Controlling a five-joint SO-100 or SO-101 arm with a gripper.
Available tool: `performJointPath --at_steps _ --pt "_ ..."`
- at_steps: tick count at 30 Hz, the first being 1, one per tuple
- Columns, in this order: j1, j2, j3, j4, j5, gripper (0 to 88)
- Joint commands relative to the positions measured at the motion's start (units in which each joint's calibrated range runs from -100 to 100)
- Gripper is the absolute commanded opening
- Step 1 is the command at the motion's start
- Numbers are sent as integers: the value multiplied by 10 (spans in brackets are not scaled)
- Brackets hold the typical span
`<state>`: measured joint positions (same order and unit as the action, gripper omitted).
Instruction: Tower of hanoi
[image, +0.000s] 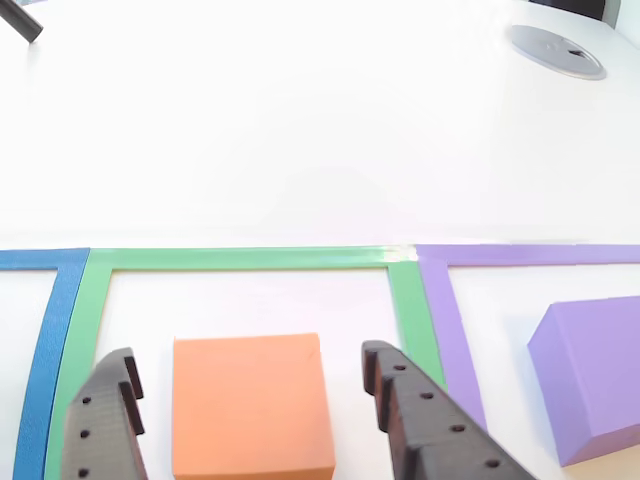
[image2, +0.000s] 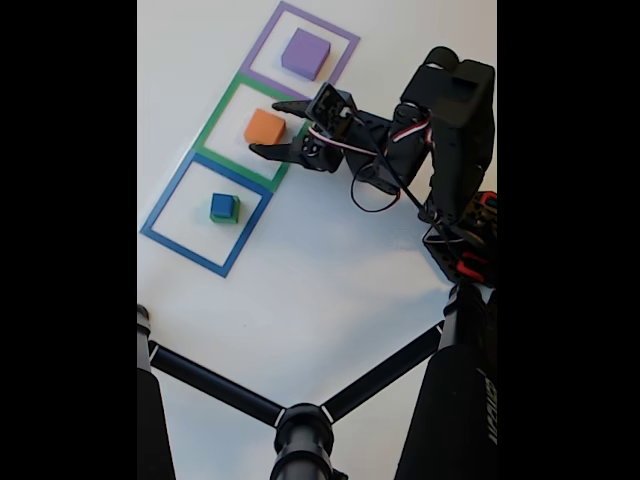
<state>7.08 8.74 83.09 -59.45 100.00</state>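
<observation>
Black gripper (image: 250, 410) fingers stand wide apart on each side of the orange square foam block (image: 250, 405), not touching it. That block sits flat inside the green tape square (image: 250, 259), edges lined up with the tape. From the fixed view, the open gripper (image2: 280, 128) reaches toward the orange block (image2: 264, 127) on the white worktop (image2: 330, 270).

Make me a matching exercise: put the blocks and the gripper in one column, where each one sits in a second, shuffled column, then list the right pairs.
Column one:
1. purple block
2. orange block
3. blue cube
4. gripper

Column two:
A. inside the blue outline, on top of the green block
B. open, one finger on each side of the orange block
C. inside the purple outline
D. inside the green outline

Pairs: 1-C, 2-D, 3-A, 4-B
</observation>
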Motion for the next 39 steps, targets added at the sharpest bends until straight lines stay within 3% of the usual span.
performJointPath --at_steps 1,5,10,21,29,39 --pt "24 -278 -3 264 0 238" --pt "47 -494 -61 597 0 152" --pt "32 -642 -172 907 0 39" --pt "-62 -683 -571 1400 0 2" --pt "-139 -655 -768 1566 0 2" --pt "-210 -630 -838 1592 0 2"
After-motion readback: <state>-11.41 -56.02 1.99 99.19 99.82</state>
